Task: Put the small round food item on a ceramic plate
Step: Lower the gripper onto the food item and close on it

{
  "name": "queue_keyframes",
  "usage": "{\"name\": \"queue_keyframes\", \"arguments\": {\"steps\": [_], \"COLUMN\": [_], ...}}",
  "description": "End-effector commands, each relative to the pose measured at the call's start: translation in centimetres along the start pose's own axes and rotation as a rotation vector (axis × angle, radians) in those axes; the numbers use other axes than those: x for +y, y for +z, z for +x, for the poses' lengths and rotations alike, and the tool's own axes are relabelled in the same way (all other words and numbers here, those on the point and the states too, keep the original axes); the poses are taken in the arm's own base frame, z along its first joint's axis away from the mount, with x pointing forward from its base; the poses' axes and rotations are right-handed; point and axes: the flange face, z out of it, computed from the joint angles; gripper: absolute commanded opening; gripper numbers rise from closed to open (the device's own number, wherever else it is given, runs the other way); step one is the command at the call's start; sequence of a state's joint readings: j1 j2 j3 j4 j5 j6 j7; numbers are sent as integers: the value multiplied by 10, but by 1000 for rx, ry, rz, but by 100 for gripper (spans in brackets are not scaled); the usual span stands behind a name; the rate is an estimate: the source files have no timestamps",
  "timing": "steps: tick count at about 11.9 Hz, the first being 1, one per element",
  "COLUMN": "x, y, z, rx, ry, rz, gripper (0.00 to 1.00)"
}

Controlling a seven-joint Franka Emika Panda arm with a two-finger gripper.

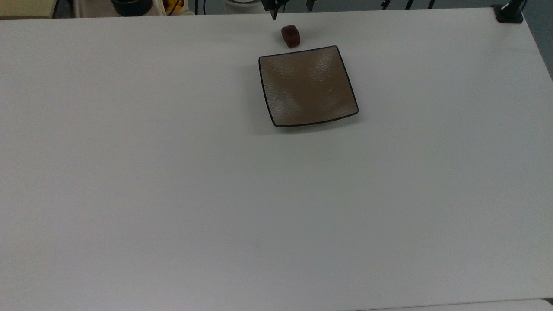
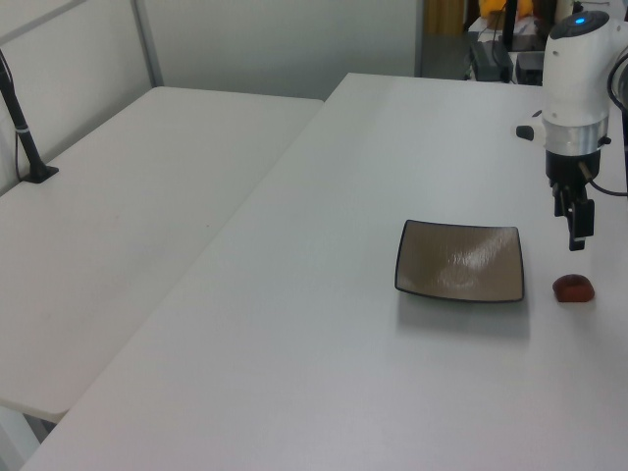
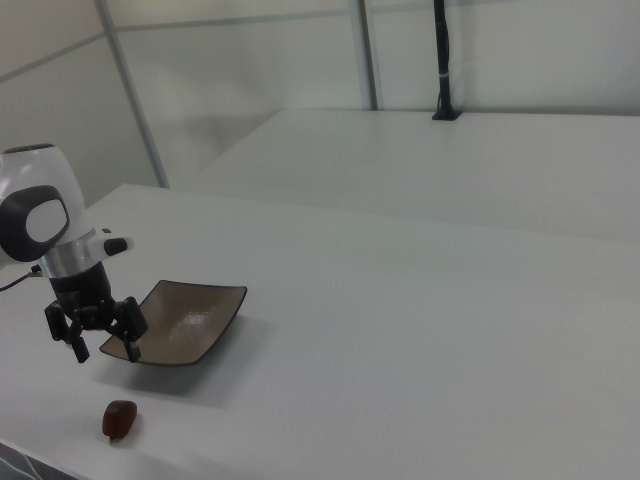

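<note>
Gripper above the food chunk, jaws spread wide and empty.

Right view, left to right: gripper [image 3: 105,344] hanging over one small round food item [image 3: 119,418] on the table, just beside one ceramic plate [image 3: 208,305], not touching. The chunk looks light, firm, matte; likely best pinched across its short sides.
</note>
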State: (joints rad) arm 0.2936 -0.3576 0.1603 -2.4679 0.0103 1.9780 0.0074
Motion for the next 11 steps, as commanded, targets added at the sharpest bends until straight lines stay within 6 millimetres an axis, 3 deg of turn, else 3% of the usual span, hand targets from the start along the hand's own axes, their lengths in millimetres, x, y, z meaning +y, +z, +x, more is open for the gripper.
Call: {"name": "queue_keyframes", "arguments": {"steps": [1, 3, 7, 9, 11], "x": [-5, -17, -23, -23, -23], "y": [24, 50, 81, 88, 95], "z": [-7, -6, 0, 1, 2], "rx": [14, 9, -13, -28, -45], "ry": [7, -17, -27, -27, -27], "rz": [45, 44, 49, 50, 52], "gripper": [100, 100, 100, 100, 93]}}
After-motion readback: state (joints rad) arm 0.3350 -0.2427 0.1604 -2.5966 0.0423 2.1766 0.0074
